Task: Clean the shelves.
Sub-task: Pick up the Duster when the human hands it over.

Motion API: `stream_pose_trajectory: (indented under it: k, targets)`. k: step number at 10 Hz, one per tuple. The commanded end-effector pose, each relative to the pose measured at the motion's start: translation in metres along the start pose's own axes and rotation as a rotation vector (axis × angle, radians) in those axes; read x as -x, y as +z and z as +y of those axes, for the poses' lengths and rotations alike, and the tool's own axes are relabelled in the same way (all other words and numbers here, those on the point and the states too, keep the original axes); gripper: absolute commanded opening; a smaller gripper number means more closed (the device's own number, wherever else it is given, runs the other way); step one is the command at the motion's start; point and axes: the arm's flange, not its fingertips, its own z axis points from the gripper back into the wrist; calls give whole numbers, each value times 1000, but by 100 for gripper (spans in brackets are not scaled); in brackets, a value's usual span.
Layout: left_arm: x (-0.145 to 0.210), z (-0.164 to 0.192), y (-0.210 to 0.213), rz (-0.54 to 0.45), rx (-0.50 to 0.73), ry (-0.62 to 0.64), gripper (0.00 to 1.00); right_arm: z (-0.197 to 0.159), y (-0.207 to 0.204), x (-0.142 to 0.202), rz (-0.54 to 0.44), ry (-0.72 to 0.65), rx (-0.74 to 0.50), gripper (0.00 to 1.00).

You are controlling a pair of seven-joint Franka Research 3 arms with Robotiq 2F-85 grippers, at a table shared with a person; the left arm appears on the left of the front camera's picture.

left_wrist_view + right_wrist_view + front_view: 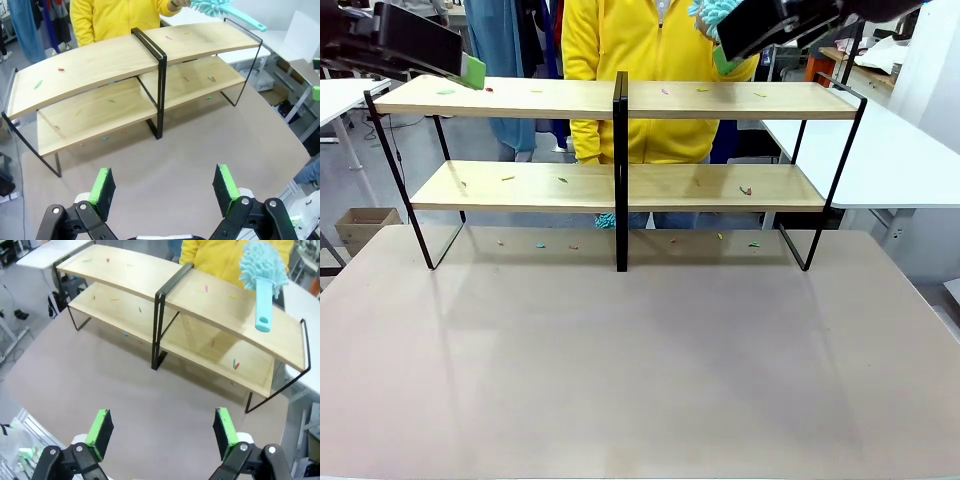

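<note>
My left tool (162,186), right tool (161,430) both open, empty. Shelves (550,100) stand on tabletop (640,360), scraps on both boards. Person holds teal duster (262,275) over top board; I should grip handle squarely, not fluffy head.

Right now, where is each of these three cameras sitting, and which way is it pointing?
Front: fixed on the robot's side, facing across the table at the shelves and person; left gripper and right gripper up top.
Left wrist: above the table, looking down at the shelves past its open fingers.
Right wrist: likewise, own open fingers below.
Both wrist views share the teal duster.
</note>
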Motion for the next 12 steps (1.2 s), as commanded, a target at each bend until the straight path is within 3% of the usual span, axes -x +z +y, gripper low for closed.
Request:
stream_pose_trajectory:
  k: [1, 4, 9, 12]
  targets:
    - [17, 9, -4, 7, 8, -12, 100, 9, 10, 3, 6, -89, 31, 100]
    - [18, 9, -5, 10, 10, -11, 100, 7, 12, 4, 50, -143, 60, 100]
    - [18, 10, -7, 14, 21, -10, 100, 1, 10, 4, 43, -213, 102, 100]
    - [18, 12, -7, 18, 20, -13, 100, 2, 14, 4, -30, -196, 73, 100]
